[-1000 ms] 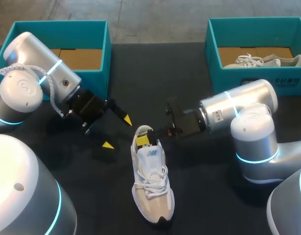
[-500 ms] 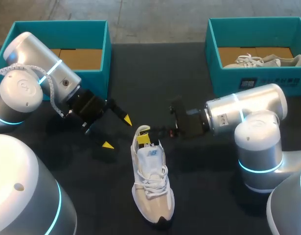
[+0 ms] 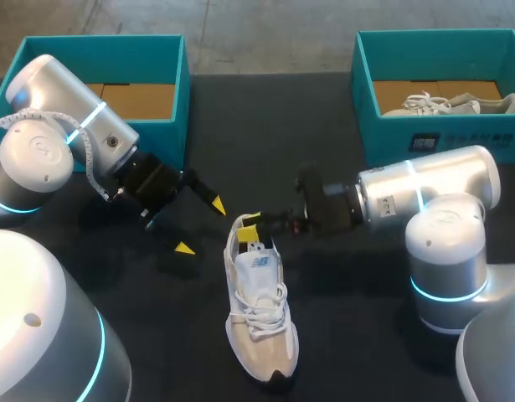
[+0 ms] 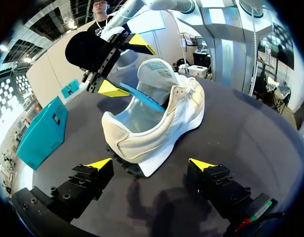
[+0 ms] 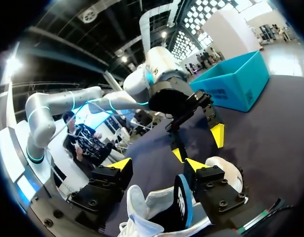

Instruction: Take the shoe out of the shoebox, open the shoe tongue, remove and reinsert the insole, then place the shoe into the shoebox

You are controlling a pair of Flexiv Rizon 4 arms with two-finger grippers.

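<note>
Shoe [image 3: 259, 306] is out of its box, lying on the table [image 3: 240, 117], toe toward me, heel away. It has not shifted in the last second.

Right arm: has drawn back to my right, bit by bit, away from the shoe's heel. Right gripper [image 3: 250, 228] is still at the heel opening, with both yellow tips above the collar. Insole [image 4: 142, 98] has its heel end lifted out of the shoe, blue edge showing, and lies against the lower finger. The fingers are spread wide, and in the right wrist view the insole sits by one finger only, well apart from the other. So it looks like a hook or a drag, not a pinch (the contact point itself is partly hidden).

Left arm: unmoved. Left gripper [image 3: 200, 226] is spread and empty, just beside the shoe's heel on my left, pointing at it.

Left box [image 3: 169, 100] is well beyond the heel, to my left.

Reading: insole removal is under way. The heel end is free and the front part is still inside the shoe. The right arm's retreat seems to be what draws it out. With no two-sided hold, the insole may slip off the finger and drop back. Nothing pins the shoe, so it may slide along with the insole. Reinsertion and boxing are not yet done.
</note>
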